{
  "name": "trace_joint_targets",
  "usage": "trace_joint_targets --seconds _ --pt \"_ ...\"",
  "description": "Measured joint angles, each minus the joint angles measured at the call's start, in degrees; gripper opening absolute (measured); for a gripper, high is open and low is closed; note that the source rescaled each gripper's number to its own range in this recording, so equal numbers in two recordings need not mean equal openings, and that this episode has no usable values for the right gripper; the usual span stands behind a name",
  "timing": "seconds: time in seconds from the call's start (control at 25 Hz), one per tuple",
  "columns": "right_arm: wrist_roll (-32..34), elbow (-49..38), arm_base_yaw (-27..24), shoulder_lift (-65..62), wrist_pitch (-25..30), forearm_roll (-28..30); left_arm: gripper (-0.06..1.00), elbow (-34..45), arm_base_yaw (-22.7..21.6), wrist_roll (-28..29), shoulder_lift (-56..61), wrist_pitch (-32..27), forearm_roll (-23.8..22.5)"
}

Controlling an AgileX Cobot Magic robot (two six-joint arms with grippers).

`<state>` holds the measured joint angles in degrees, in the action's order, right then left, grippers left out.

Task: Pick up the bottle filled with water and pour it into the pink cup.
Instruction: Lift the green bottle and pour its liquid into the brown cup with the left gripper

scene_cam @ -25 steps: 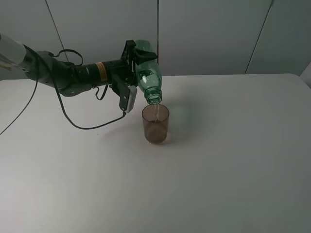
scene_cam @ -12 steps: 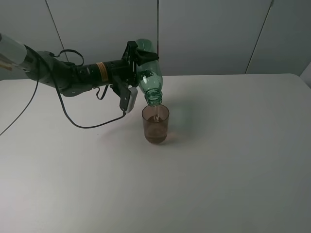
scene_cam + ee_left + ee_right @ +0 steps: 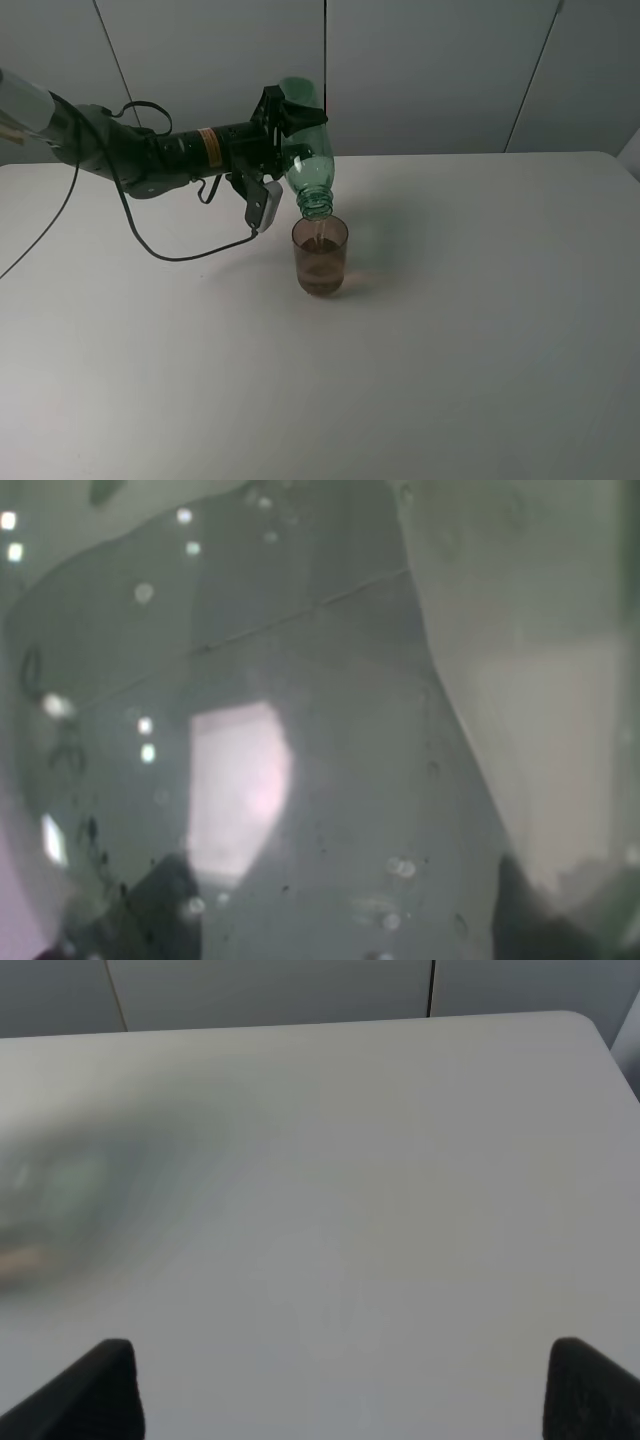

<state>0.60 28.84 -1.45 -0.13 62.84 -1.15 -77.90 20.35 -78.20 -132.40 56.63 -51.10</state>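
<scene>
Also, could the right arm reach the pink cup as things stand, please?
Probably yes, from the side: the table right of the pink cup shows nothing in the way. From above, no: the bottle in the left gripper hangs over its rim.

A robot lab, by the look: bare white table (image 3: 480,350); plain grey wall panels (image 3: 430,70); cabled robot arm (image 3: 150,155).

Pink cup (image 3: 320,258) on white table (image 3: 480,350)

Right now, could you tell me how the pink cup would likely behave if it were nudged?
The pink cup looks like thin plastic, so probably light and apt to slide on the smooth table. Taller than wide and holding water, it might tip and spill.
</scene>
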Motion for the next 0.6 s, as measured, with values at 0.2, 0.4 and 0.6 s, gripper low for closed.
trace_joint_targets --seconds 0.2,0.4,0.6 --pt "0.00 0.00 0.00 0.00 0.00 0.00 0.00 0.00 0.13 -0.38 1.03 0.27 -0.22" --pt "0.00 0.00 0.00 0.00 0.00 0.00 0.00 0.00 0.13 -1.25 1.81 0.49 -0.87" --pt "0.00 0.00 0.00 0.00 0.00 0.00 0.00 0.00 0.26 -1.86 2.45 0.49 -1.58"
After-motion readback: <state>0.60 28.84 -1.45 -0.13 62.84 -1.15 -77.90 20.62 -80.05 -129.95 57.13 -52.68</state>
